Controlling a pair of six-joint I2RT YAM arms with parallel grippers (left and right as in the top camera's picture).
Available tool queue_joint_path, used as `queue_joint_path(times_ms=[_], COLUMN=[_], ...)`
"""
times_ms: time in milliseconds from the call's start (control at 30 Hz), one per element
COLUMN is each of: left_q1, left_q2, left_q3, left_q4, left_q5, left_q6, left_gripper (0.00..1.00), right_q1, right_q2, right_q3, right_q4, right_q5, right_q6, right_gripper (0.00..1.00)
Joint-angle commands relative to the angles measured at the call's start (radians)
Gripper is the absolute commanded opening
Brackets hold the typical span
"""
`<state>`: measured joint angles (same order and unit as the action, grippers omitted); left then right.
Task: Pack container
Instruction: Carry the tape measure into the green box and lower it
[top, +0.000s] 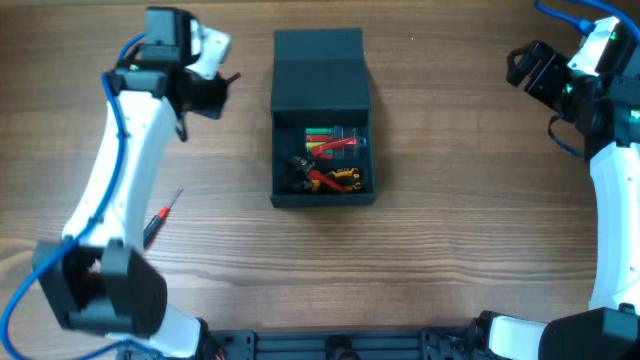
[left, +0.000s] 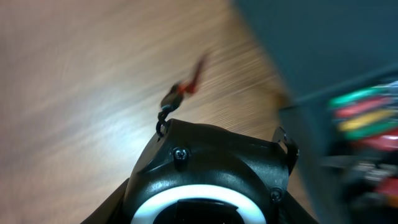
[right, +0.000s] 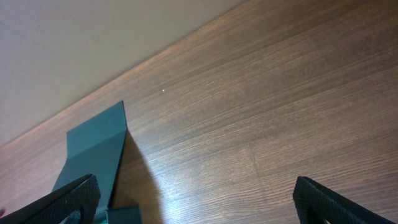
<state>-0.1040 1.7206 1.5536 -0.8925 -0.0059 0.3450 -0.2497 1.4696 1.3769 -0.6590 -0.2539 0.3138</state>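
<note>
Container (top: 322, 201) sits in the upper middle of the overhead frame on the wooden table (top: 450, 220), its flap lid (top: 320, 70) thrown back toward the top edge. Inside is a jumble of hand tools (top: 330, 160), with green, red and yellow handles showing. Left gripper (top: 218, 90) hangs at the upper left, just beside the lid and not touching it. A small red-tipped thing (top: 232, 77) pokes out at its end, and the left wrist view is badly blurred, but the fingers are partly apart. Down at the lower left, a red-handled screwdriver (top: 162, 216) lies on the wood beside the left arm, well apart from the box. Over at the upper right, the right gripper (top: 522, 65) is well apart from the container. Its wrist view shows both fingers (right: 68, 199) spread wide, with only bare table between them and the lid in the lower left of that frame.
</note>
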Motion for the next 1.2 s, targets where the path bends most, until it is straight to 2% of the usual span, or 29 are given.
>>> queue_joint_path(times_ms=[0, 67, 133, 267, 467, 733, 967, 1067, 1133, 1167], left_q1=[-0.158, -0.227, -0.309, -0.406, -0.436, -0.435, -0.424, -0.409, -0.403, -0.403], left_q2=[-0.079, -0.074, -0.048, 0.025, 0.145, 0.278, 0.354, 0.354, 0.354, 0.354], left_q3=[0.021, 0.021, 0.021, 0.021, 0.021, 0.021, 0.021, 0.021, 0.021, 0.021], left_q4=[-0.006, -0.022, -0.037, -0.033, -0.048, -0.071, -0.092, -0.095, -0.096, -0.096], left_q5=[0.013, 0.013, 0.013, 0.012, -0.043, -0.135, -0.217, -0.216, -0.216, -0.216], left_q6=[-0.013, -0.025, -0.091, -0.29, -0.623, -0.747, -0.78, -0.78, -0.779, -0.78], left_gripper=[0.04, 0.04, 0.04, 0.04, 0.04, 0.04, 0.05, 0.13, 0.26, 0.29], right_q1=[0.0, 0.0, 0.0, 0.0, 0.0, 0.0, 0.0, 0.0, 0.0, 0.0], right_q2=[0.0, 0.0, 0.0, 0.0, 0.0, 0.0, 0.0, 0.0, 0.0, 0.0], right_q3=[0.006, 0.006, 0.006, 0.006, 0.006, 0.006, 0.006, 0.006, 0.006, 0.006], right_q4=[0.0, 0.0, 0.0, 0.0, 0.0, 0.0, 0.0, 0.0, 0.0, 0.0], right_q5=[-0.001, -0.001, -0.001, -0.001, -0.001, -0.001, -0.001, -0.001, -0.001, -0.001], right_q6=[0.004, 0.003, 0.003, 0.003, 0.004, 0.003, 0.004, 0.004, 0.003, 0.004], right_gripper=[1.0, 1.0, 1.0, 1.0, 1.0, 1.0, 1.0, 1.0, 1.0, 1.0])
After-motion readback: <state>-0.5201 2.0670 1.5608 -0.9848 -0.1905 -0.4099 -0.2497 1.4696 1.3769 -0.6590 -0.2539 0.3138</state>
